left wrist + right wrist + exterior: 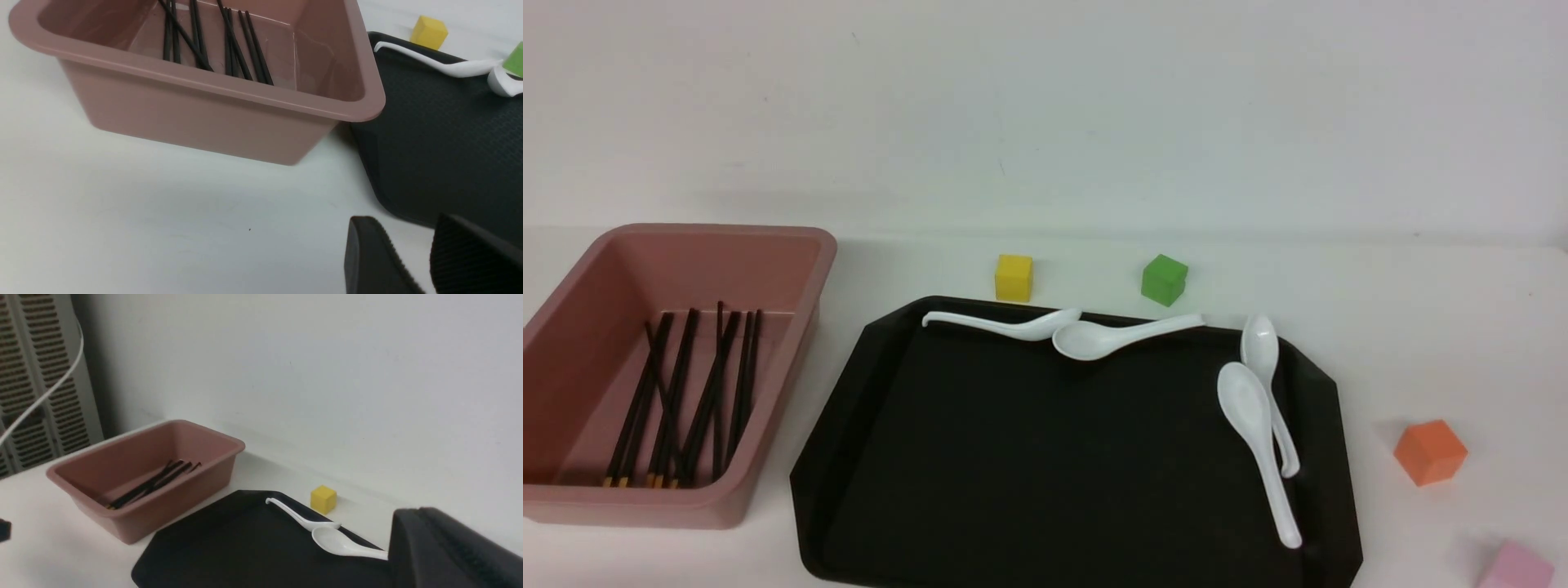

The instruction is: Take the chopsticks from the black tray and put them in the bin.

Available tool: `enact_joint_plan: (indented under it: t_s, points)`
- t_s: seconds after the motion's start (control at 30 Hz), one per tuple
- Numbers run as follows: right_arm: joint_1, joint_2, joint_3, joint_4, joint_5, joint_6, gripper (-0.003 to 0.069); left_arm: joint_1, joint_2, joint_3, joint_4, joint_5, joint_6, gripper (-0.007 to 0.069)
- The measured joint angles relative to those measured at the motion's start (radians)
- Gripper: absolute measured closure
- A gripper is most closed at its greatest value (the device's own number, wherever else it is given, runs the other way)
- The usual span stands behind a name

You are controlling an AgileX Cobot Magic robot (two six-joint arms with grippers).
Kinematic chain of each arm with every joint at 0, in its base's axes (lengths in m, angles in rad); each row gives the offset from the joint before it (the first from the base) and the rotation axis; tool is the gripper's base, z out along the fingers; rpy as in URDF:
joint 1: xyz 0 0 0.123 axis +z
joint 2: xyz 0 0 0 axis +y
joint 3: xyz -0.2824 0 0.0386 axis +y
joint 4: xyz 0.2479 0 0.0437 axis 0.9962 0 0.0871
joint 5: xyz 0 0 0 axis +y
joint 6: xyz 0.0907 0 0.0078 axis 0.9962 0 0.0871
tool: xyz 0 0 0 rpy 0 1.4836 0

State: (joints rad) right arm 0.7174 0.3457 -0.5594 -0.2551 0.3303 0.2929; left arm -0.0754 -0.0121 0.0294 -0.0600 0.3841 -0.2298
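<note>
Judged chopsticks (719,343) light, stiff, slippery, best pinched mid-shaft; saw left gripper (404,218) apart, right gripper (416,511) together.

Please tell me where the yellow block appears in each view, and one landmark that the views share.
Front view: the yellow block is above centre, just behind the tray.
Left wrist view: near the picture's upper right corner.
Right wrist view: right of the picture's centre, in the lower half.
Shared landmark: the bin.
</note>
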Motion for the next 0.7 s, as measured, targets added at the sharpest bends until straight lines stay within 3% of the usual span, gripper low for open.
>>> enact_joint_plan:
  t_s: [0.7]
  points:
    - [0.0, -0.005, 0.007, -0.011, 0.001, 0.003, 0.0645, 0.0, 0.0, 0.0, 0.0, 0.0, 0.0, 0.0386]
